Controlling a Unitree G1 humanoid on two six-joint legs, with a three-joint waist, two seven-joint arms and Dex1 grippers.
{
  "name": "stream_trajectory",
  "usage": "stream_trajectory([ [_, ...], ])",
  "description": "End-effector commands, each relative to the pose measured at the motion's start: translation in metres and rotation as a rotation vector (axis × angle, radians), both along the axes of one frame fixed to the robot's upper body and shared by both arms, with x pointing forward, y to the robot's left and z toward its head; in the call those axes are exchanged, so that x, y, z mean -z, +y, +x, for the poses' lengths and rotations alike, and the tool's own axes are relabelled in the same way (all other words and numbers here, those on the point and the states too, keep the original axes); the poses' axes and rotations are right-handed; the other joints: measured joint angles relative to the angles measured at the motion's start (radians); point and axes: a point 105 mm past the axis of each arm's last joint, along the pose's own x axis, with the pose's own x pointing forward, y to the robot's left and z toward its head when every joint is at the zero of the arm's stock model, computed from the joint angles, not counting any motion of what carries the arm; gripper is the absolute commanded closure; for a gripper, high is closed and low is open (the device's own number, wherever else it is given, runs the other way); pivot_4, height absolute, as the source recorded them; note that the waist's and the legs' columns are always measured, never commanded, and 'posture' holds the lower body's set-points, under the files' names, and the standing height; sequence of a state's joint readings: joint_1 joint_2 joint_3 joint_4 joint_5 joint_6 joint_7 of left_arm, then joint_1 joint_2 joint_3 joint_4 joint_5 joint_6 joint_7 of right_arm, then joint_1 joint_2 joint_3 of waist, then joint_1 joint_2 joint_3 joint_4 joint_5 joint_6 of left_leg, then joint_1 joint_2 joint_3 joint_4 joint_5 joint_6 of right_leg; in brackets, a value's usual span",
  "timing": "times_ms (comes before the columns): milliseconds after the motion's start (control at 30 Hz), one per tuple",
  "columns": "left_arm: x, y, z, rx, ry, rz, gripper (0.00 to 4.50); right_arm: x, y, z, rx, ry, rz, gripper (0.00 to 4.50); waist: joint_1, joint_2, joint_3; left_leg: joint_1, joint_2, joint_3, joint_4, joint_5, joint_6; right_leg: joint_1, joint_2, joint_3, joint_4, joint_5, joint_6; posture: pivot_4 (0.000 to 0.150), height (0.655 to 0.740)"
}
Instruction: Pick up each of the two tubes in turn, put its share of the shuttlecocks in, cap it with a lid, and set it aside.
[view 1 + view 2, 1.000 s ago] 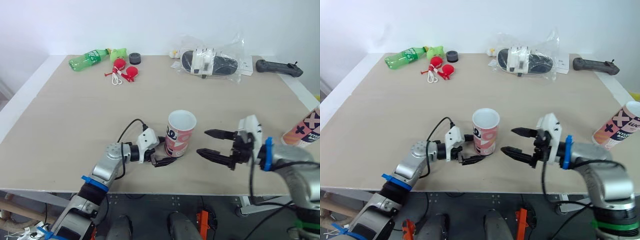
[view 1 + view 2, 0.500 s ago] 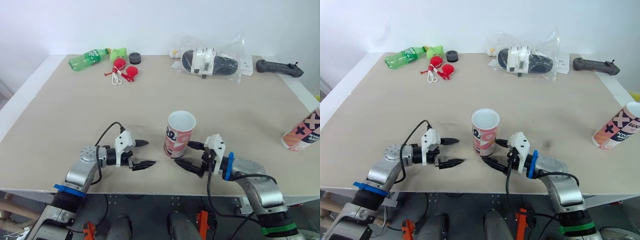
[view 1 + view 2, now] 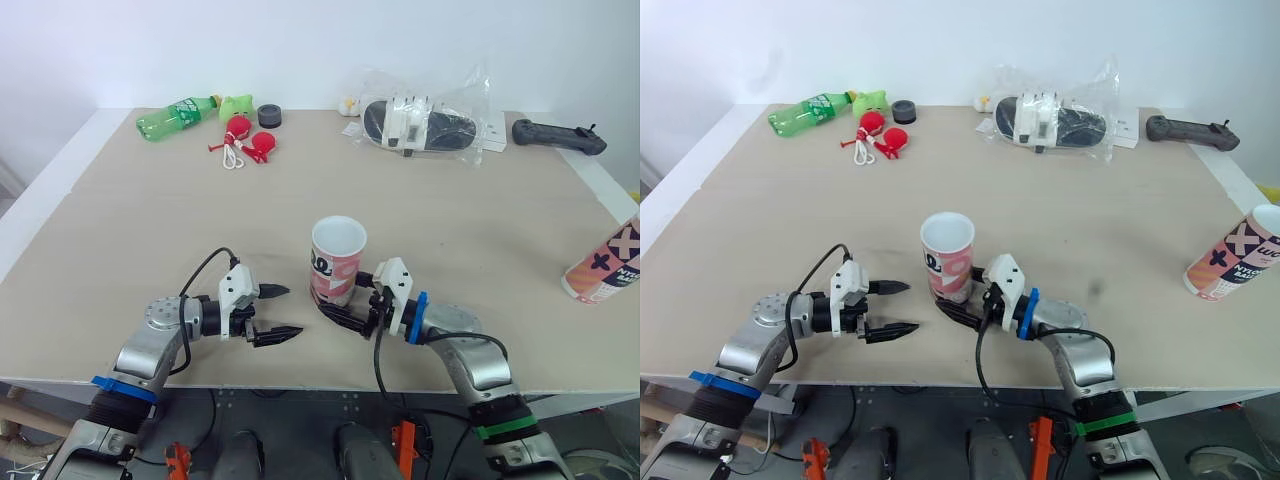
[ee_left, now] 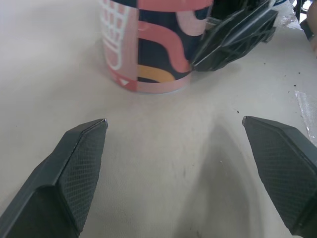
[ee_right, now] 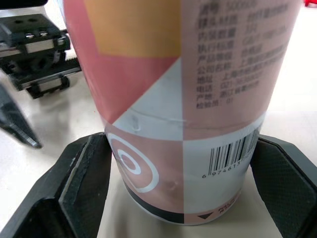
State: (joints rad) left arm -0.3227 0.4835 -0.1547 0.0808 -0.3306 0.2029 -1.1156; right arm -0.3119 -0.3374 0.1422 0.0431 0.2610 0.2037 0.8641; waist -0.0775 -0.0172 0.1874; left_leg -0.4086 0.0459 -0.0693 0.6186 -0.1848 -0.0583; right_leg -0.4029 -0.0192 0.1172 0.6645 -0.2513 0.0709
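A pink, white and navy tube (image 3: pixel 337 260) stands upright with its top open near the table's front edge. My right gripper (image 3: pixel 346 300) is shut on the tube's base, one finger on each side; in the right wrist view both black fingers (image 5: pixel 81 186) press against the tube (image 5: pixel 183 99). My left gripper (image 3: pixel 272 312) rests open on the table just left of the tube, nothing between its fingers (image 4: pixel 74 171). A second tube (image 3: pixel 605 262) of the same pattern stands at the table's right edge.
Along the far edge lie a green bottle (image 3: pixel 175 115), red items with a white cord (image 3: pixel 245 140), a black round lid (image 3: pixel 269 116), a clear plastic bag (image 3: pixel 425 122) of black and white items, and a black handle (image 3: pixel 558 135).
My right gripper has closed in around the tube's base and the tube has shifted a little to the left. My left gripper has drawn slightly back and stays open.
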Motion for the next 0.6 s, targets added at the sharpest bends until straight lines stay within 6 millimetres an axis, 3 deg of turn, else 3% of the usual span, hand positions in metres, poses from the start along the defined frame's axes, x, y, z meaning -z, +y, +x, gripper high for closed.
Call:
stream_trajectory([
  [33,-0.015,0.000,0.000,0.002,-0.050,-0.041,0.00,-0.015,0.001,0.002,0.020,-0.056,0.046,0.26,0.000,0.000,0.000,0.000,0.000,0.000,0.000,0.000,0.000,0.000,0.000,0.000,0.000,0.000,0.000,0.150,0.7400],
  [200,-0.029,-0.005,0.003,-0.006,-0.078,-0.076,0.00,-0.032,-0.016,0.004,0.115,-0.087,0.101,1.40,0.002,0.000,0.000,-0.002,0.000,0.000,0.000,0.000,0.000,-0.001,0.000,0.000,0.000,0.000,0.000,0.150,0.7400],
  [400,-0.041,-0.017,0.003,0.001,-0.091,-0.114,0.00,-0.047,-0.042,0.008,0.284,-0.129,0.152,1.42,0.002,0.000,0.000,-0.003,0.000,0.000,0.000,0.000,0.000,-0.002,0.000,0.000,0.000,0.000,0.000,0.150,0.7400],
  [533,-0.062,-0.026,0.013,-0.045,-0.120,-0.181,0.00,-0.066,-0.102,0.031,0.675,-0.231,0.177,1.42,0.003,0.000,0.000,-0.003,0.000,0.000,0.000,0.000,0.000,-0.002,-0.001,0.000,0.000,0.000,0.000,0.150,0.7400],
  [600,-0.071,-0.032,0.017,-0.055,-0.140,-0.204,0.00,-0.066,-0.133,0.040,0.877,-0.261,0.115,1.42,0.003,0.000,0.000,-0.004,-0.001,0.000,0.001,0.000,0.000,-0.002,-0.001,0.000,0.000,0.001,0.001,0.150,0.7400],
])
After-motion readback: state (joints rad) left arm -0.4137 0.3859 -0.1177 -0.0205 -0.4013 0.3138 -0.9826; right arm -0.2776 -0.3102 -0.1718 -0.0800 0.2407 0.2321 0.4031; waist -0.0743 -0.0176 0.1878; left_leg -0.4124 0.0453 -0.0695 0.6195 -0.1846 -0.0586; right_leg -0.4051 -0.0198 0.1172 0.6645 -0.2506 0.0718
